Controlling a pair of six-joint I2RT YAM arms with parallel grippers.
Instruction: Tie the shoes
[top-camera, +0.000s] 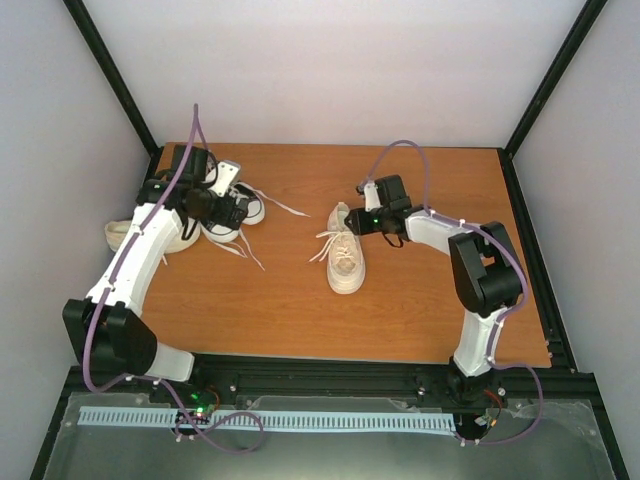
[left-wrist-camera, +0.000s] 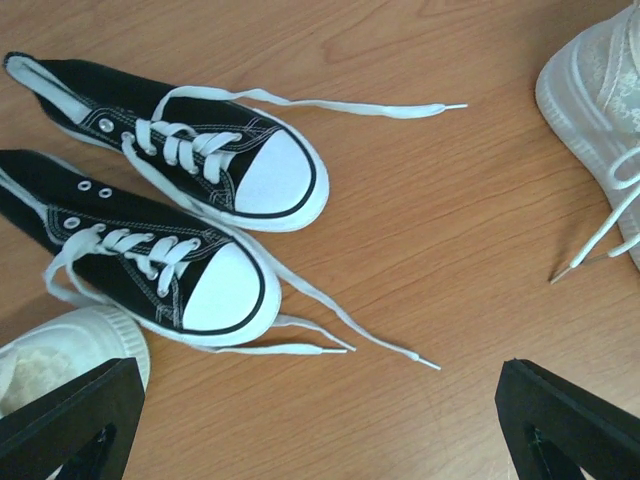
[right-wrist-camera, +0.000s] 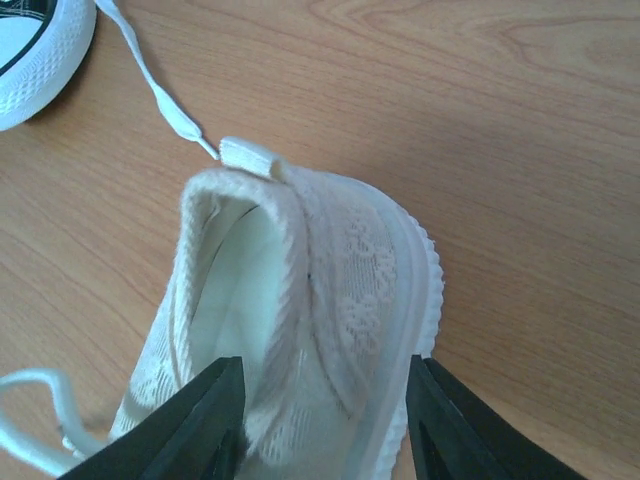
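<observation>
A cream shoe (top-camera: 347, 260) lies mid-table with its laces loose. My right gripper (top-camera: 350, 218) is opening around its heel side wall (right-wrist-camera: 330, 290), one finger inside the opening and one against the sole edge (right-wrist-camera: 318, 368). Two black shoes with white toe caps (left-wrist-camera: 210, 150) (left-wrist-camera: 150, 260) lie side by side at the left (top-camera: 240, 208), their laces untied and trailing over the table. My left gripper (top-camera: 235, 212) hovers over them, open and empty (left-wrist-camera: 320, 372). A second cream shoe (top-camera: 125, 235) lies at the far left, partly behind the left arm; its toe shows in the left wrist view (left-wrist-camera: 70, 345).
The wooden table (top-camera: 420, 300) is bounded by black frame posts and white walls. Loose white lace ends (left-wrist-camera: 400, 350) lie on the wood between the black shoes and the cream shoe (left-wrist-camera: 600, 90). A black shoe's toe (right-wrist-camera: 30, 50) shows at the right wrist view's top left.
</observation>
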